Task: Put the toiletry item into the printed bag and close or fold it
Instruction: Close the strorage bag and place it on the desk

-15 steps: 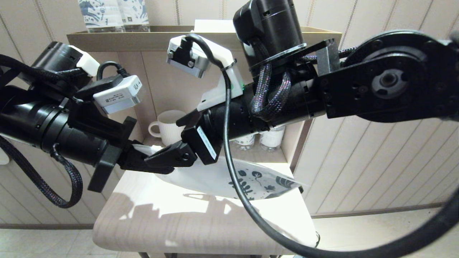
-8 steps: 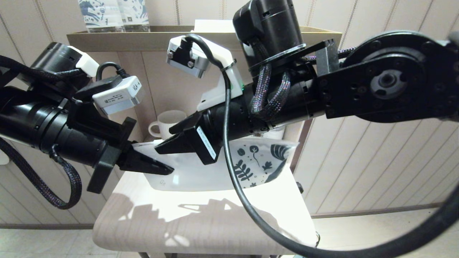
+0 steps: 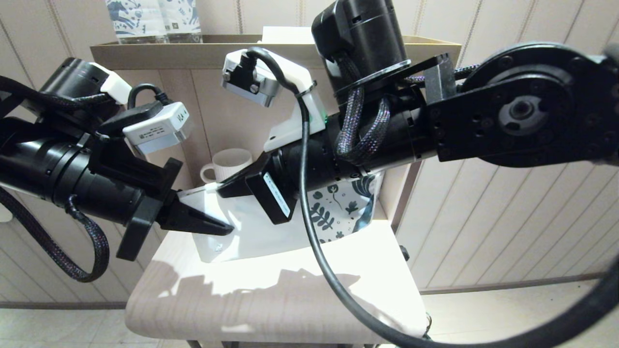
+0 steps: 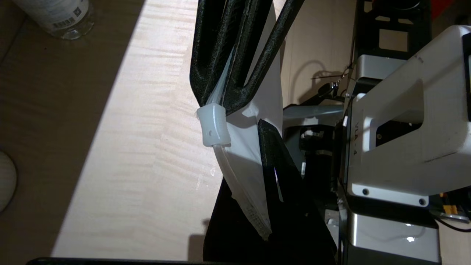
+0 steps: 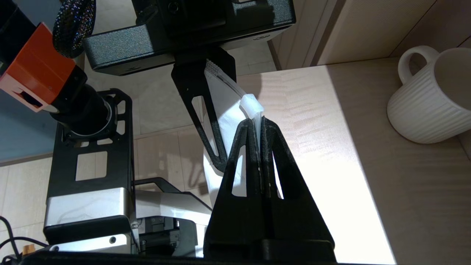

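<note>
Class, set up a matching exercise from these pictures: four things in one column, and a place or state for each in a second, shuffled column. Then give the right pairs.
Column one:
1. printed bag
2. ribbed white mug
3. left gripper
4. white slider clip

Column two:
A. stands in the shelf niche behind the table
B. sits on the bag's top edge, just beyond the right gripper
C. hangs above the table, pinched by both grippers
D. shut on the bag's plain end

Pairs: 1-C, 2-A, 3-D, 4-B
</note>
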Controlling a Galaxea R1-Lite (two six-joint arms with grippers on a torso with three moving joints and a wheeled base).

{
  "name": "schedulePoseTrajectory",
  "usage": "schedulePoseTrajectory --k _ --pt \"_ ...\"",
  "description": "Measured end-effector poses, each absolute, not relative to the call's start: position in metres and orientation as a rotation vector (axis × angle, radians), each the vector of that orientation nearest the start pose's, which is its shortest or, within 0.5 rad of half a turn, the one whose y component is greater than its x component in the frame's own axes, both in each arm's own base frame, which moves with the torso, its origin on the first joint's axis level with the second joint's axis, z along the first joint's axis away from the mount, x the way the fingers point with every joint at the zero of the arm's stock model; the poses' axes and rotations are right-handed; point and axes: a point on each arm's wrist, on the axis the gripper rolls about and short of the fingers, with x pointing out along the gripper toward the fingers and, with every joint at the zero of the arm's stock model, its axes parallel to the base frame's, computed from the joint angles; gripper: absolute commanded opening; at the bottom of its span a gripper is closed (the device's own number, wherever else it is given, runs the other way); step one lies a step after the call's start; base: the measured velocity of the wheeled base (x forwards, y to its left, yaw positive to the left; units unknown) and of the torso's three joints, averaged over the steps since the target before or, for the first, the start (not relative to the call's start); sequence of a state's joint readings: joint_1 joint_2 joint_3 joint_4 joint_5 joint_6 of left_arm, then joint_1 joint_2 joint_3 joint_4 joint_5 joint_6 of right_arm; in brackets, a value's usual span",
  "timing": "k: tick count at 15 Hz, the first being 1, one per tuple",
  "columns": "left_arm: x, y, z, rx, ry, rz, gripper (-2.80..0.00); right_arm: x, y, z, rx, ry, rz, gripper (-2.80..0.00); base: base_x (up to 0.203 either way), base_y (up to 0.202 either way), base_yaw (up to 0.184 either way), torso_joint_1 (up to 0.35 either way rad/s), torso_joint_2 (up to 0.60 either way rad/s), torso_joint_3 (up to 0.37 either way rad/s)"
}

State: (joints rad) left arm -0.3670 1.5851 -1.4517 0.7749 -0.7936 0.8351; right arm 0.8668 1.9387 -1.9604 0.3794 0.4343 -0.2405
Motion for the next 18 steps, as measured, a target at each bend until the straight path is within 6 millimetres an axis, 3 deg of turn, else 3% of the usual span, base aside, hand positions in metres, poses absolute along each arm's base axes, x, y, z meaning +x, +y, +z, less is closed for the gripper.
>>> schedulePoseTrajectory --k 13,14,18 --pt "0.218 -0.102 0.267 0.459 0.447 -1.413 -2.80 0.221 0.286 0.328 -0.324 0.257 1.325 -2.80 0.000 0.000 0.000 0.000 0.00 0.000" --pt "0.218 -0.102 0.267 0.459 0.447 -1.413 -2.80 0.221 0.286 0.328 -0.325 0.255 1.324 0.00 0.000 0.000 0.000 0.000 0.00 0.000" --pt "0.219 -0.102 0.267 0.461 0.448 -1.411 -2.80 0.221 0.286 0.329 -0.323 0.249 1.323 0.00 0.000 0.000 0.000 0.000 0.00 0.000"
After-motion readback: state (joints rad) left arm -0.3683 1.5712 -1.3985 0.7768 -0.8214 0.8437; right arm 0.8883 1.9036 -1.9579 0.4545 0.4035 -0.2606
